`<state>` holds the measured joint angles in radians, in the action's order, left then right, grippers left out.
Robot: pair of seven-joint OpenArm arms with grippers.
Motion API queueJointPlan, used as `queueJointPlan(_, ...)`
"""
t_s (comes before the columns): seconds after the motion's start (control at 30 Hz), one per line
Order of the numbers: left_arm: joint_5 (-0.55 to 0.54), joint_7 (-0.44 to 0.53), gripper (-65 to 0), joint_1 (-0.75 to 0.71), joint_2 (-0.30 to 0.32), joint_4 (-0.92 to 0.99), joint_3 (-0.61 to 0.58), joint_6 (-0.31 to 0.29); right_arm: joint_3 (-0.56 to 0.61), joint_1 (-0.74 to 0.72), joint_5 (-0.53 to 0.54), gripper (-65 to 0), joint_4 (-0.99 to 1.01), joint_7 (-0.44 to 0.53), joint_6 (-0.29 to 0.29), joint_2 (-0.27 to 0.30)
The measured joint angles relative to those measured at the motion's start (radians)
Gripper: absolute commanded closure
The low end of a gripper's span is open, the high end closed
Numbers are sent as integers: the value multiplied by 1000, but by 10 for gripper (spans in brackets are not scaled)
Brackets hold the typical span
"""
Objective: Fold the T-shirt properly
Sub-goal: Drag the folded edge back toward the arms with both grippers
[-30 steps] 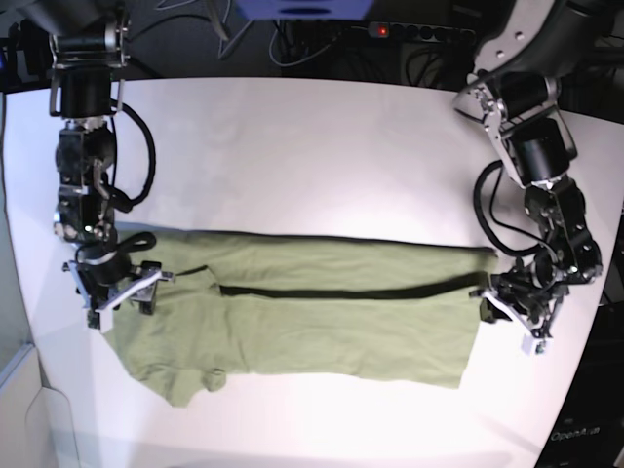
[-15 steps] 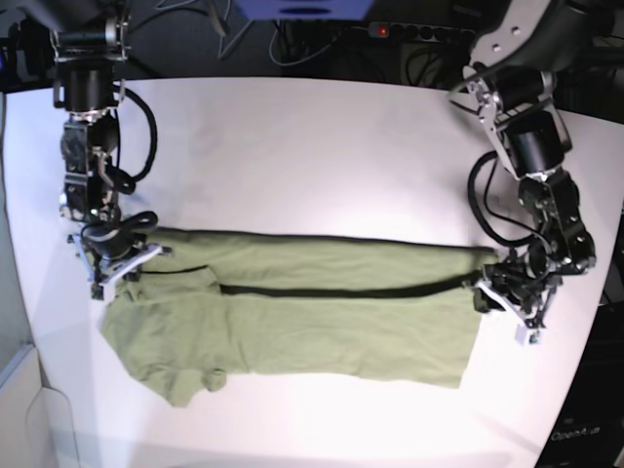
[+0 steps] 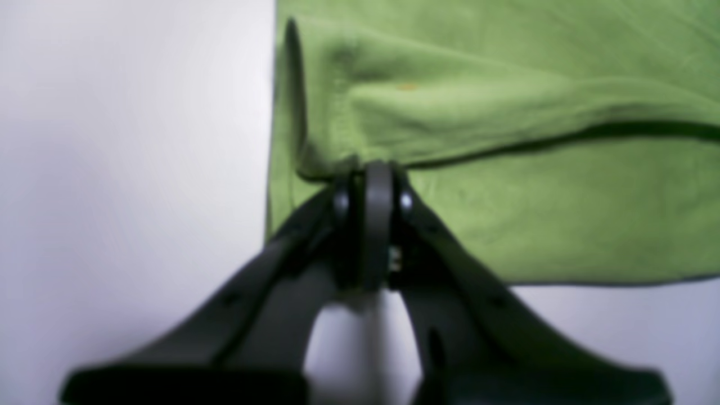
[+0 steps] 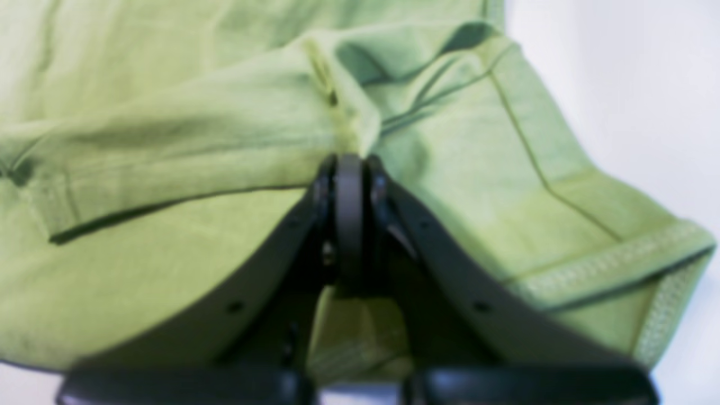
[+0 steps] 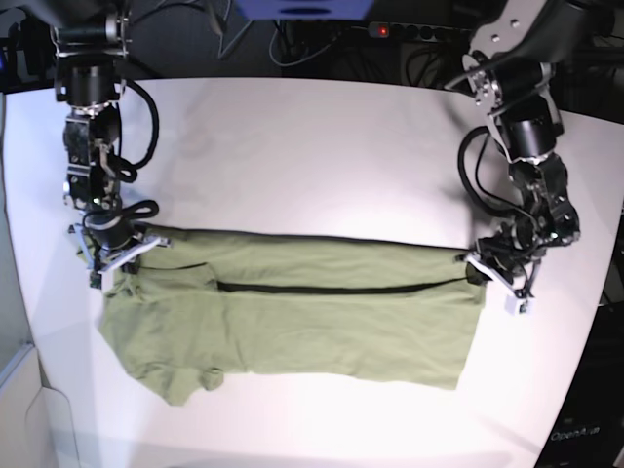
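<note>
Up at the back, past the far edge of the white table (image 5: 312, 136), dark cables (image 5: 292, 39) and a black power strip with a small red light (image 5: 419, 31) lie in the shadow. Nothing sits on the table near the arms, and nothing blocks them.

On the table lies the soft, wrinkled olive-green cotton T-shirt (image 5: 292, 327). It is spread out long from side to side near the front, with one long flap folded over so that a dark line runs along the middle. A short sleeve with a stitched hem (image 4: 619, 264) sticks out at one end.

The black left gripper (image 5: 477, 269) is at the shirt's end on the right side of the base view. In the left wrist view its fingers (image 3: 378, 191) are pressed together, pinching the edge of the folded flap by the corner.

The black right gripper (image 5: 109, 256) is at the other end, by the sleeve. In the right wrist view its fingers (image 4: 349, 185) are squeezed tight too, and a bunched ridge of green cloth is caught between them.
</note>
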<state>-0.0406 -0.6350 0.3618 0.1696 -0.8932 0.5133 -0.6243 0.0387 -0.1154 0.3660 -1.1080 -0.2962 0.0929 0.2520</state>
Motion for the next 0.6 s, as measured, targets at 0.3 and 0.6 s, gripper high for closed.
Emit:
queueJointPlan(0.3, -26, 92, -27, -24, 9, 36, 0, 0, 0, 37, 3, -6, -13, 34, 0, 1)
queueJointPlan(0.6, -69, 42, -27, -132, 21, -74, -1, -31, -3, 165, 6, -6, -118, 67, 4, 11)
